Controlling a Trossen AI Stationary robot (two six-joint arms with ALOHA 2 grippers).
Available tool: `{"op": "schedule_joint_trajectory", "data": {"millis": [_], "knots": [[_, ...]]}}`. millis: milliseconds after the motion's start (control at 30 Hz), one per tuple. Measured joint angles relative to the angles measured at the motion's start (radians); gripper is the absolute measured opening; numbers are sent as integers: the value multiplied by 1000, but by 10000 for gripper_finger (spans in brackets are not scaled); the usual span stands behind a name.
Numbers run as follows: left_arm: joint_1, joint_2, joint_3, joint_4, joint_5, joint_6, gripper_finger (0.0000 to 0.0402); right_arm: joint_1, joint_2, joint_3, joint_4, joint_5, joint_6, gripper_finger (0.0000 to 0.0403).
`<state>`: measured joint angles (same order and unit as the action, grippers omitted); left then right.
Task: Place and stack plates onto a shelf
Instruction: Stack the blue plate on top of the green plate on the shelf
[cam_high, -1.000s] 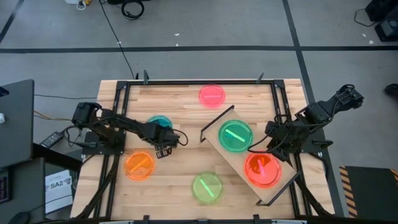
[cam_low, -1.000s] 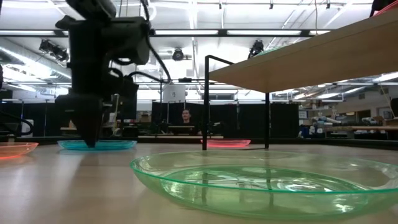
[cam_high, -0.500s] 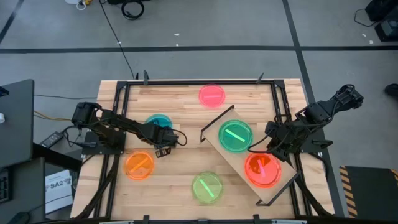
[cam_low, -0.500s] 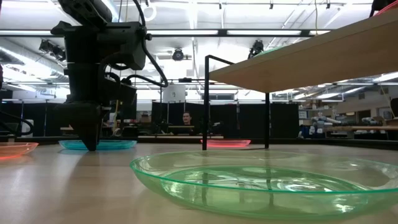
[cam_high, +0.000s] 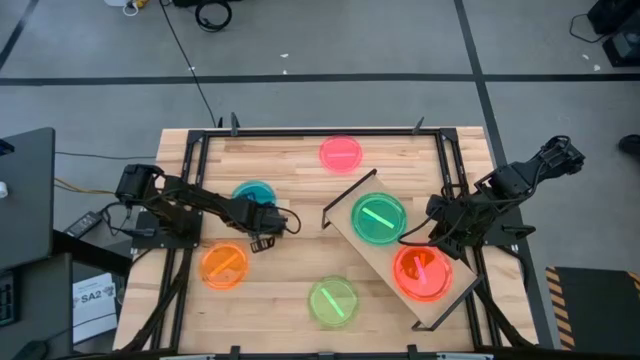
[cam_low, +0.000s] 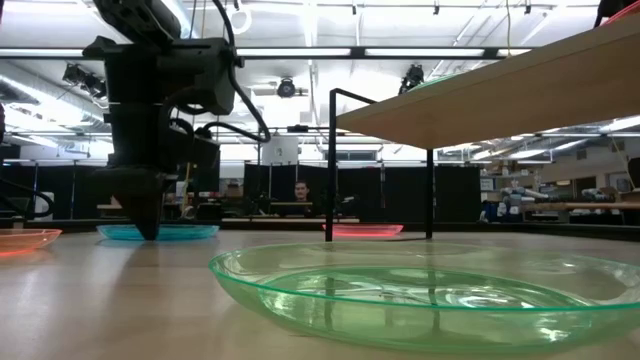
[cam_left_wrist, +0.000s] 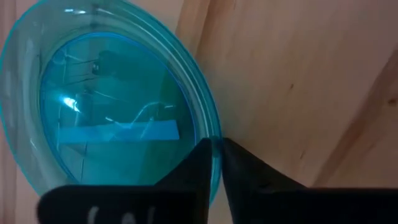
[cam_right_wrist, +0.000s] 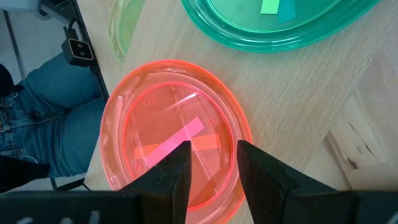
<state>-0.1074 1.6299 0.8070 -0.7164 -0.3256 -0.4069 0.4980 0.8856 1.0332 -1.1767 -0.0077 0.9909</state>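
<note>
A blue plate (cam_high: 250, 192) lies flat on the table's left half, and my left gripper (cam_high: 262, 222) is shut on its near-right rim. Also flat on the table are an orange plate (cam_high: 224, 266), a green plate (cam_high: 333, 301) and a pink plate (cam_high: 341, 153). The shelf (cam_high: 345, 228) stands slantwise on the right half, carrying a green plate (cam_high: 379, 219) and a red-pink plate (cam_high: 422, 272). My right gripper (cam_right_wrist: 211, 165) hangs open just above the red-pink plate (cam_right_wrist: 168, 143). My left gripper pinches the blue plate's rim (cam_left_wrist: 215, 144) between its two fingers, one finger (cam_left_wrist: 196, 171) inside the plate and the other (cam_left_wrist: 249, 177) outside it. The fingers come from above, pointing down. The plate (cam_low: 165, 232) lies level on the table.
The shelf's black wire legs (cam_low: 330, 165) rise from the table's middle. Black frame rails (cam_high: 190, 170) run along the table's left and right edges. A person in jeans (cam_right_wrist: 37, 118) stands beyond the table's near edge. Bare wood lies between the blue plate and the shelf.
My left gripper has shut its fingers onto the blue plate's rim, settling a little toward the table's left. The plate stays flat on the table.
</note>
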Motion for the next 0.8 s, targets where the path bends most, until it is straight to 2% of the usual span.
{"op": "schedule_joint_trajectory", "data": {"millis": [167,467,800], "knots": [[0,0,2,17,-4,0,9,0,0,0,0,0,0,135],[0,0,11,0,3,1,6,0,0,0,0,0,0,135],[-1,0,149,-169,7,2,5,0,0,0,0,0,0,135]]}}
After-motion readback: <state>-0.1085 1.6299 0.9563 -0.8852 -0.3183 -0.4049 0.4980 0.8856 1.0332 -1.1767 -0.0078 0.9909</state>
